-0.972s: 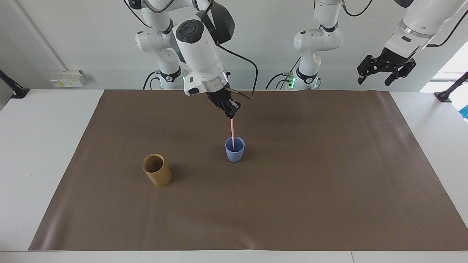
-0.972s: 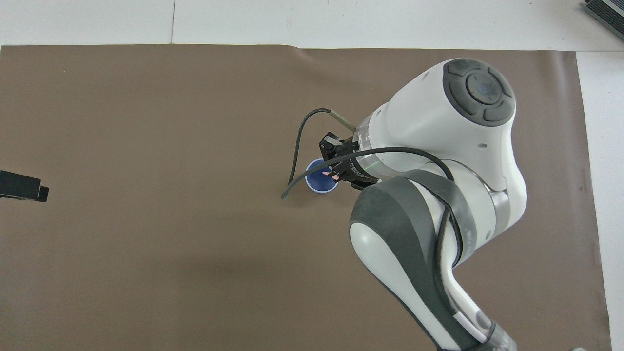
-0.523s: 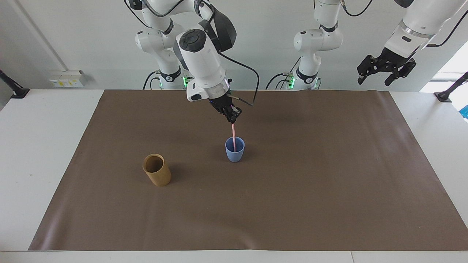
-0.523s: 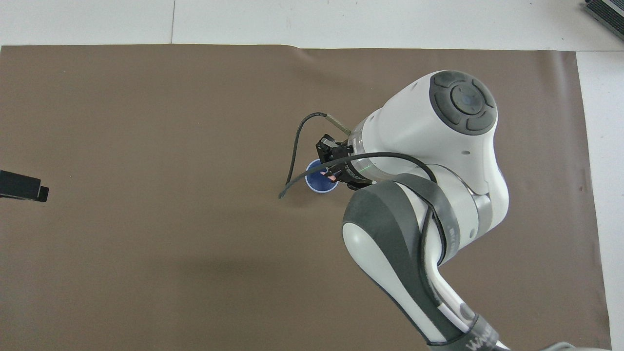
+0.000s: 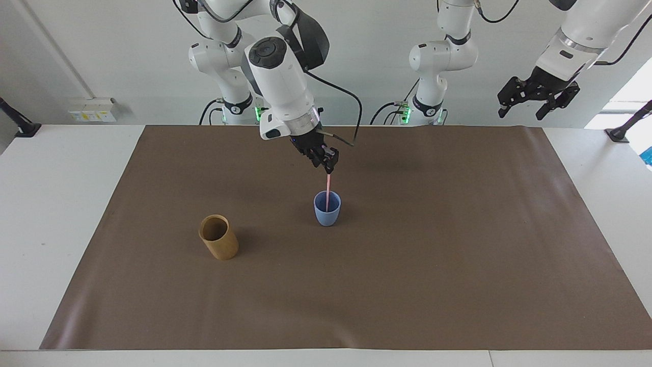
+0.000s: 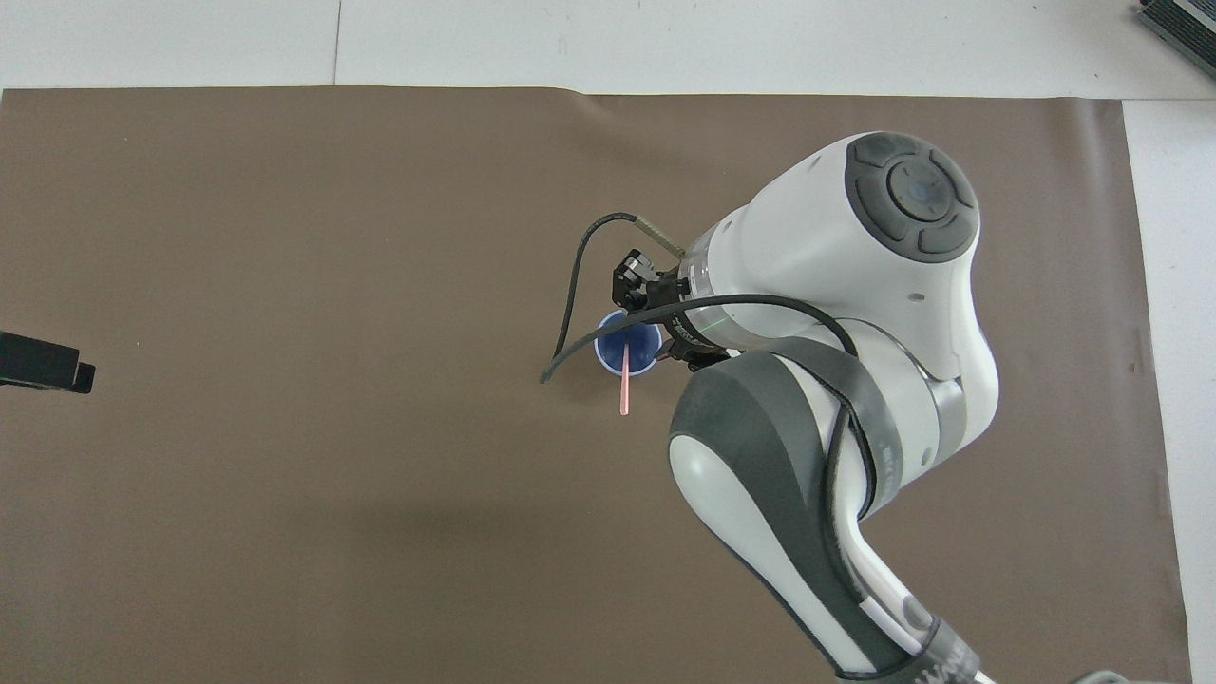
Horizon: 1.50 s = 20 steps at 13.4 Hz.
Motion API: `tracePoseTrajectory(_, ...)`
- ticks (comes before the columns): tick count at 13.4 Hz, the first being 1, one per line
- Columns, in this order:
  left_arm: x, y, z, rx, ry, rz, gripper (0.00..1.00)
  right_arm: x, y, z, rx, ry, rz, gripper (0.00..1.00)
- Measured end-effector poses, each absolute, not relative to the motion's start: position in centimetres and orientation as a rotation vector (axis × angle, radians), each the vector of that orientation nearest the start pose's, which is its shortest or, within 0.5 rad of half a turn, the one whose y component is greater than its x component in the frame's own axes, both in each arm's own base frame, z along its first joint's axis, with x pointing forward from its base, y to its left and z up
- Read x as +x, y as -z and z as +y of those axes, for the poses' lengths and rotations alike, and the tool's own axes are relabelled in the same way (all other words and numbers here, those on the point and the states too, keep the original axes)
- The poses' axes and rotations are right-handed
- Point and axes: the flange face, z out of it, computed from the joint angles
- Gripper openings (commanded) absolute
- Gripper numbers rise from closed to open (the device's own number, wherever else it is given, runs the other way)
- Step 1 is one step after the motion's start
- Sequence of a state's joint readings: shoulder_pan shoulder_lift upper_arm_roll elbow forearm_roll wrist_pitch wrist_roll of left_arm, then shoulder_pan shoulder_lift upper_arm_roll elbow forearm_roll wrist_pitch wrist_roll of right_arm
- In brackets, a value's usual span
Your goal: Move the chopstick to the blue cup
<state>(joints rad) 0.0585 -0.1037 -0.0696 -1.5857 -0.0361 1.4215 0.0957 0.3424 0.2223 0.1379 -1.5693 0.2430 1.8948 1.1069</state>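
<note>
A light-blue cup (image 5: 327, 214) (image 6: 646, 350) stands mid-mat. One thin pink chopstick (image 5: 328, 187) (image 6: 624, 385) stands in it, leaning on the rim toward the robots, its top half sticking out. My right gripper (image 5: 328, 164) (image 6: 658, 318) hangs just over the stick's top end with its fingers parted, and the stick stands free of them. My left gripper (image 5: 537, 99) (image 6: 43, 363) waits raised and open, with nothing in it, over the left arm's end of the table.
A taller tan-brown cylindrical holder (image 5: 219, 238) stands farther from the robots than the cup, toward the right arm's end; the right arm hides it in the overhead view. A brown mat (image 5: 458, 255) covers most of the table.
My right gripper has let go of the chopstick. The stick dropped deeper into the blue cup and tipped against its rim. The left arm has not moved.
</note>
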Motion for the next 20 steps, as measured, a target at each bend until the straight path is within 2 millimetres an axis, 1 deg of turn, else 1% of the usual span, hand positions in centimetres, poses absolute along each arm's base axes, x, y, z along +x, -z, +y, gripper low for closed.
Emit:
tracePoseTrajectory(1,50.6,-66.0,-1.2,-3.167,-0.094,0.175,1.0,56.4,-52.7,30.5,-2.705,-0.165,0.981,0.55)
tracePoseTrajectory(2,50.6,-66.0,-1.2,-3.167,-0.094,0.175,1.0,56.5,-53.0,30.4,-2.709,-0.156,0.966,0.61)
tracePoseTrajectory(3,50.6,-66.0,-1.2,-3.167,-0.094,0.175,1.0,56.6,-53.5,29.8,-2.726,-0.143,0.922,0.73)
tracePoseTrajectory(4,50.6,-66.0,-1.2,-3.167,-0.094,0.175,1.0,56.7,-54.3,28.7,-2.751,-0.124,0.86,0.84)
tracePoseTrajectory(5,50.6,-66.0,-1.2,-3.167,-0.094,0.175,1.0,56.9,-55.4,27.0,-2.786,-0.09,0.785,0.95)
tracePoseTrajectory(6,50.6,-66.0,-1.2,-3.167,-0.094,0.175,1.0,57.0,-56.6,25.0,-2.828,-0.041,0.707,1.0)
tracePoseTrajectory(8,50.6,-66.0,-1.2,-3.167,-0.094,0.175,1.0,56.9,-58.9,21.0,-2.938,0.074,0.533,1.0)
tracePoseTrajectory(10,50.6,-66.0,-1.2,-3.167,-0.094,0.175,1.0,56.7,-60.5,18.0,-3.015,0.158,0.371,1.0)
tracePoseTrajectory(12,50.6,-66.0,-1.2,-3.167,-0.094,0.175,1.0,56.2,-61.7,14.9,-3.069,0.187,0.25,1.0)
tracePoseTrajectory(14,50.6,-66.0,-1.2,-3.167,-0.094,0.175,1.0,55.3,-62.9,11.9,-3.116,0.173,0.135,1.0)
tracePoseTrajectory(16,50.6,-66.0,-1.2,-3.167,-0.094,0.175,1.0,54.3,-63.9,9.8,-3.143,0.147,0.035,1.0)
tracePoseTrajectory(20,50.6,-66.0,-1.2,-3.167,-0.094,0.175,1.0,54.1,-65.2,7.6,-3.145,0.181,0.031,1.0)
